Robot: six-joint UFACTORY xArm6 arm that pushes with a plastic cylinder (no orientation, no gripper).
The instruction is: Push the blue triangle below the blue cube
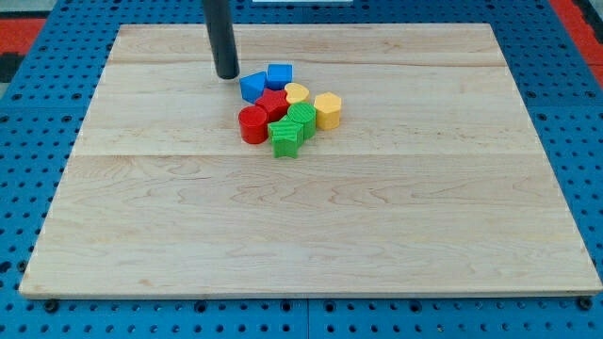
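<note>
The blue triangle [252, 87] sits at the upper left of a tight cluster of blocks, touching the blue cube [279, 75] on its right. My tip [227, 74] stands just to the upper left of the blue triangle, a small gap away from it. The rod rises out of the view's top.
Below the blue blocks lie a red block [274, 102], a red cylinder [252, 123], two green blocks [301, 118] [285, 137], a yellow heart-like block [297, 92] and a yellow block [327, 110], all packed together on the wooden board [311, 226].
</note>
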